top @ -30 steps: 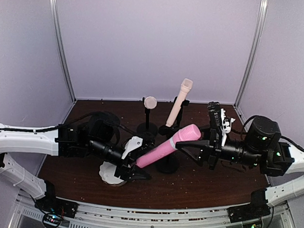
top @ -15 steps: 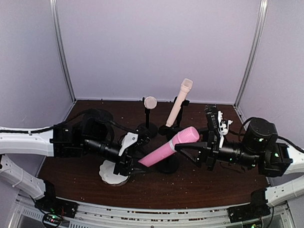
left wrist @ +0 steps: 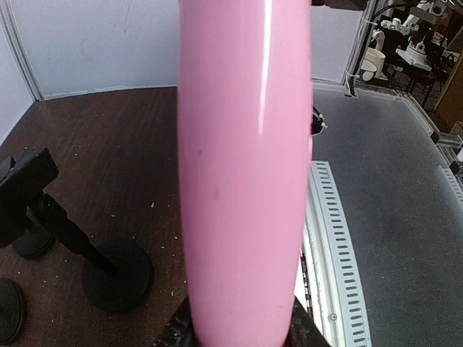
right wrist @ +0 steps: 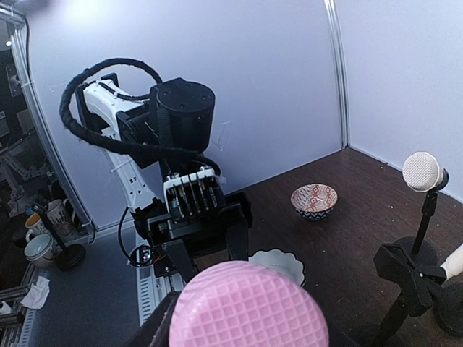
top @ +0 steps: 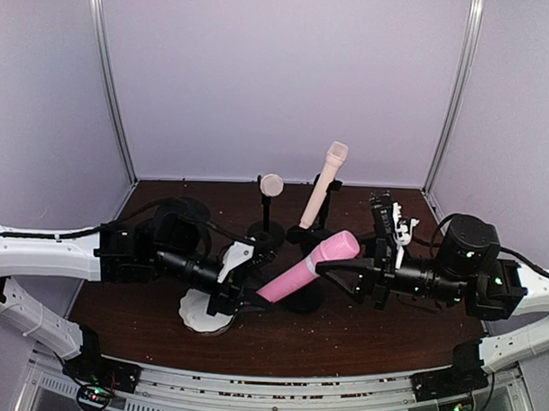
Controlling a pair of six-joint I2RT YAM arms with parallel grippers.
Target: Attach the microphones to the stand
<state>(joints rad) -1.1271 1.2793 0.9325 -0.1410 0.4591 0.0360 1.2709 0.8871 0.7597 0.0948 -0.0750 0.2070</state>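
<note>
- Seat the slim handle of the pink plastic toy microphone point(top: 295, 277) in the clip of the black round-based stand point(top: 307, 302) just beneath; line handle and clip up first, then press squarely, lest the light base tip.
- Take the tail in the left gripper; release the head from the right one before the clip bites.
- Microphone held slanted above the dark brown worktop point(top: 387, 327), waffle-patterned head up and to the right, tail down and to the left; not yet in any clip.
- Left gripper point(top: 247, 286): narrow, hugging the tail on both sides, seemingly clamped on it; forearm reaching in low from the left, close to level.
- Right gripper point(top: 337, 262): closed partway on the rounded head from the right; arm stretched low over the worktop, wrist roughly level.
- Behind: cream-peach plastic microphone point(top: 322, 185) leaning in a rear stand's clip; second pale microphone point(top: 272, 184), round head toward the camera, upright on another stand; white scalloped dish point(top: 201, 313) just beside the left gripper.
</note>
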